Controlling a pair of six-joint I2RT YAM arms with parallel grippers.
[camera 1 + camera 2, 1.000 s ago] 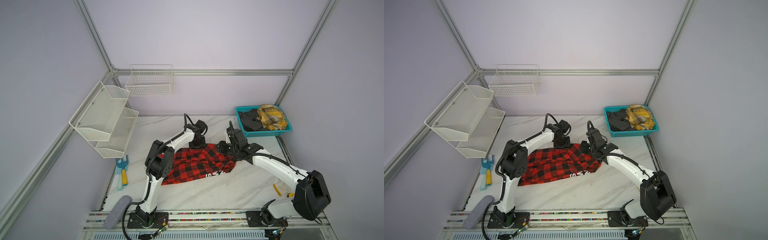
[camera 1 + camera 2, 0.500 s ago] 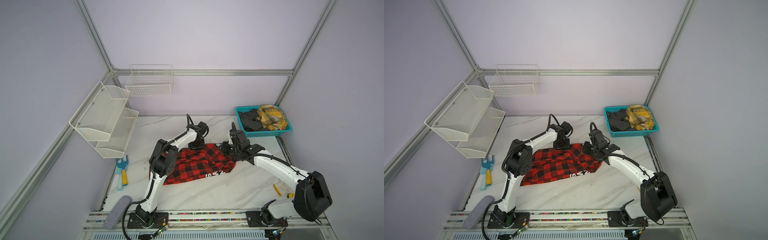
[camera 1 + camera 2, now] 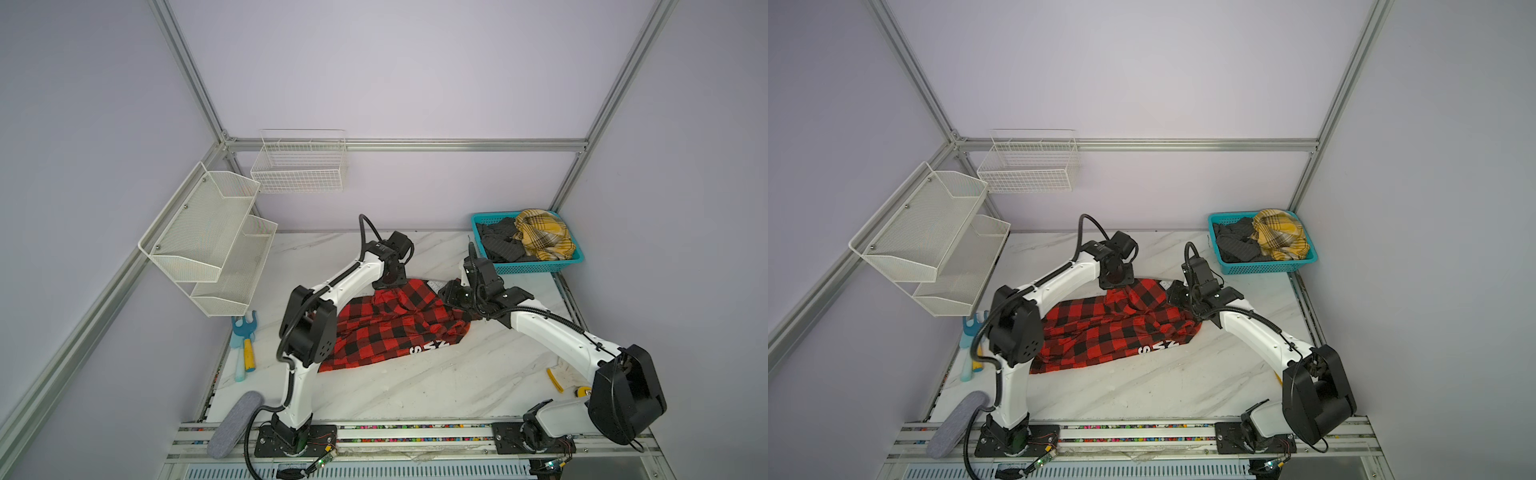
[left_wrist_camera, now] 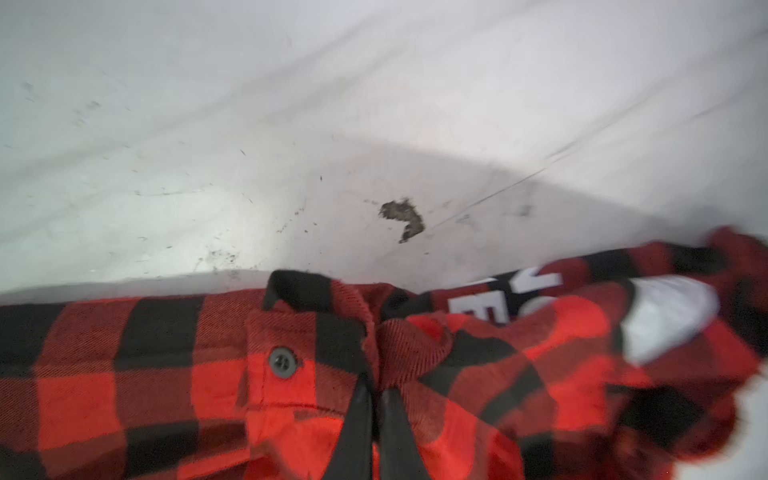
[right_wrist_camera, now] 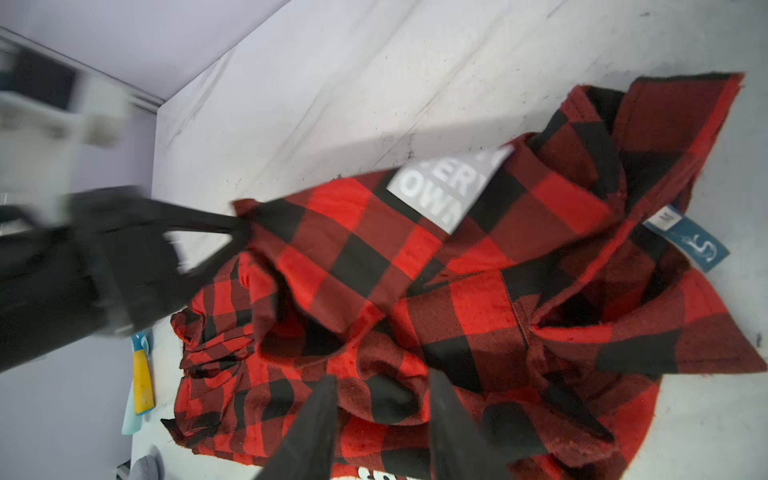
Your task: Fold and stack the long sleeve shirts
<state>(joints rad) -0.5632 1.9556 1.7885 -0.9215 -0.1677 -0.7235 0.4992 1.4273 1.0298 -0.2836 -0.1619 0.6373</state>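
Here, nearest my base, the red checked shirt [image 3: 386, 328] lies rumpled across the middle of the marble table [image 3: 415, 386], its near hem flat with white letters [image 3: 428, 347] showing. Further along, my right claw [image 5: 382, 376] hangs over the bunched cloth at the shirt's right end, its two fingers standing apart with nothing pinched between them, so it is released. A blue tag [image 5: 685, 237] marked M shows among the folds close by. At the shirt's far edge my left claw [image 4: 376, 390] is clenched tight on a fold of the red cloth beside a dark button [image 4: 282, 362], and the right wrist view shows its tips nipping that edge. Beyond both, in the far right corner of the table, a teal basket [image 3: 536, 268] holds the yellow plaid shirt [image 3: 540, 237] piled beside the dark grey shirt [image 3: 496, 245], both well apart from the red one.
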